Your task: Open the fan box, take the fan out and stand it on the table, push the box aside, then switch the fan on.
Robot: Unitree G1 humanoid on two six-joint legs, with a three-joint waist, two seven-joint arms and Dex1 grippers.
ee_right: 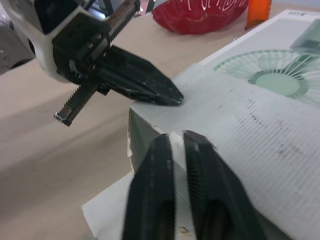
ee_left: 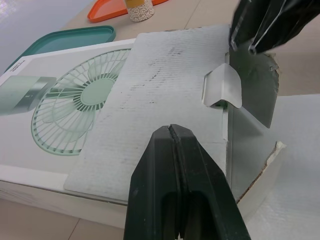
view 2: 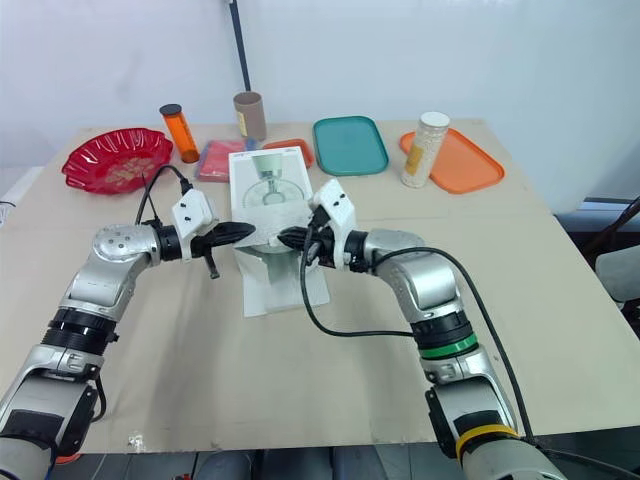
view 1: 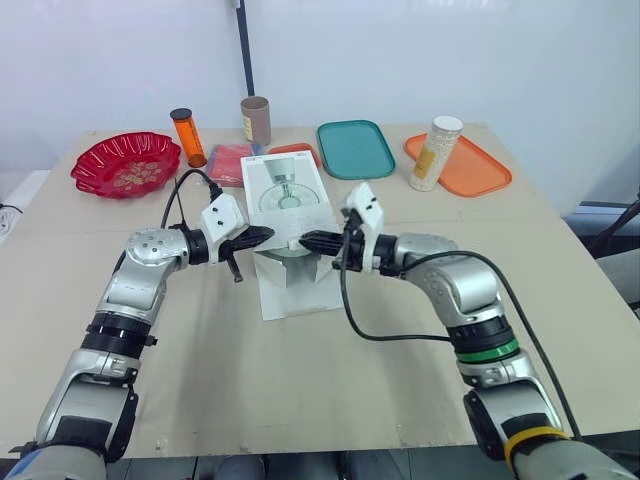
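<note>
Lying flat on beige table (view 1: 300, 400) | fan box (view 1: 285, 190) | white wall (view 1: 400, 50) behind

The fan box (view 1: 285, 195) covers the near edges of a pink pad (view 1: 232, 160) and an orange-red thing (view 1: 297, 150) at its 12 o'clock. Its inside is hidden behind the flap (ee_left: 252, 85). The brown tube's (view 1: 256, 120) label is too small to read. The right claw (ee_right: 177, 136) is blurred in its own wrist view.

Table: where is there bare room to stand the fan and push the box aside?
Bare: the table in front of the box; the right side, this side of the orange tray; the left edge, this side of the red bowl. Crowded: the far row of bottle, tube, teal tray, jar; and the box's near end, where left pincer and right pincer sit.
</note>
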